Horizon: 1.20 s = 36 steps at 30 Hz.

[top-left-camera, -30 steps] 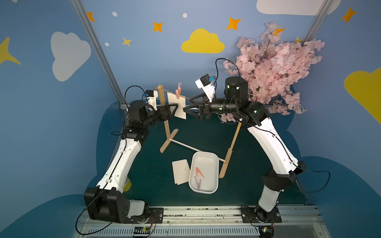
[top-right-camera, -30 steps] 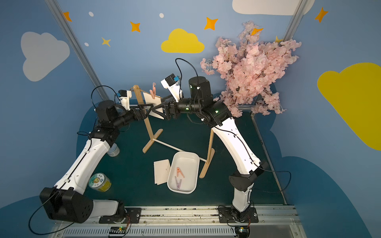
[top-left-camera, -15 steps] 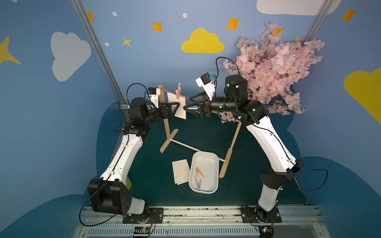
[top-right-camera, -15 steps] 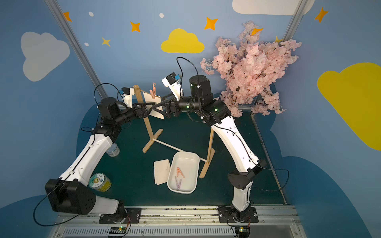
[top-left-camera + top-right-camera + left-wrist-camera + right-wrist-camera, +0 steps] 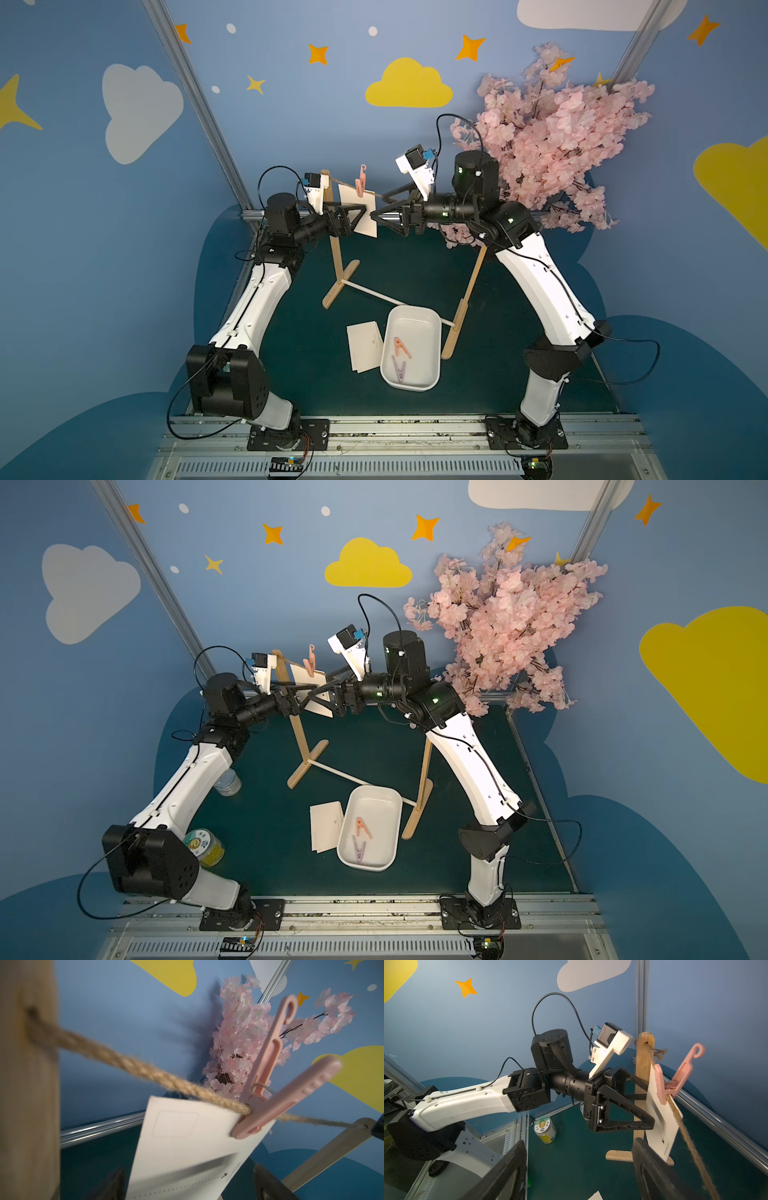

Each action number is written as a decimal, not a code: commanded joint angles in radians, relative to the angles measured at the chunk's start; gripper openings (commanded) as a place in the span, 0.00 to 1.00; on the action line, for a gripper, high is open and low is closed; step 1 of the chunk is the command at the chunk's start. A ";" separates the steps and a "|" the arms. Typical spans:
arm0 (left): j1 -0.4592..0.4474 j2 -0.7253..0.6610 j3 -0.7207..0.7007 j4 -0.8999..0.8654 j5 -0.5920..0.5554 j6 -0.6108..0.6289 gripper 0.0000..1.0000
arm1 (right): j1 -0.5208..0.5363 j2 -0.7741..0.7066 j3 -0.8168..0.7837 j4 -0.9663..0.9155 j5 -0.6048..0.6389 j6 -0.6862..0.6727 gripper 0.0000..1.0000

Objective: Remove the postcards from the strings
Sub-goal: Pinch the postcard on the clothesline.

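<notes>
One postcard (image 5: 356,208) hangs from the jute string (image 5: 145,1072), pinned by a pink clothespin (image 5: 360,183) near the left wooden post (image 5: 337,249). My left gripper (image 5: 366,212) is open, and its fingers (image 5: 265,1184) straddle the card's lower part (image 5: 182,1159) without pressing it. My right gripper (image 5: 377,204) faces it from the other side, open and empty, just off the card's right edge. In the right wrist view one of its fingers (image 5: 648,1167) stands beside the card's lower corner (image 5: 662,1138). Loose postcards (image 5: 363,347) lie on the table.
A white tray (image 5: 415,309) in front of the rack holds a pink peg (image 5: 401,347) and a purple peg (image 5: 400,370). A thin white rod (image 5: 374,293) joins the posts' feet. A pink blossom branch (image 5: 552,137) fills the back right. A tin (image 5: 203,845) and a jar (image 5: 227,781) stand by the left arm.
My left gripper has moved right so that its fingers now reach around the hanging card. The right gripper has hardly moved. Both stay open.
</notes>
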 commanded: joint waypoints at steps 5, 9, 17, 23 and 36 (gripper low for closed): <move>0.006 0.007 -0.011 0.081 0.071 -0.009 0.94 | -0.008 0.003 0.031 0.033 -0.023 0.008 0.81; 0.006 -0.001 -0.033 0.092 0.092 -0.015 0.94 | -0.007 0.003 0.030 0.037 -0.026 0.013 0.81; 0.007 -0.007 -0.065 0.094 0.136 -0.019 0.93 | -0.007 0.002 0.031 0.044 -0.037 0.025 0.81; 0.007 -0.019 -0.095 0.115 0.148 -0.034 0.93 | -0.007 0.001 0.030 0.048 -0.043 0.033 0.81; 0.008 -0.002 -0.104 0.193 0.187 -0.102 0.94 | -0.007 -0.006 0.028 0.052 -0.050 0.040 0.81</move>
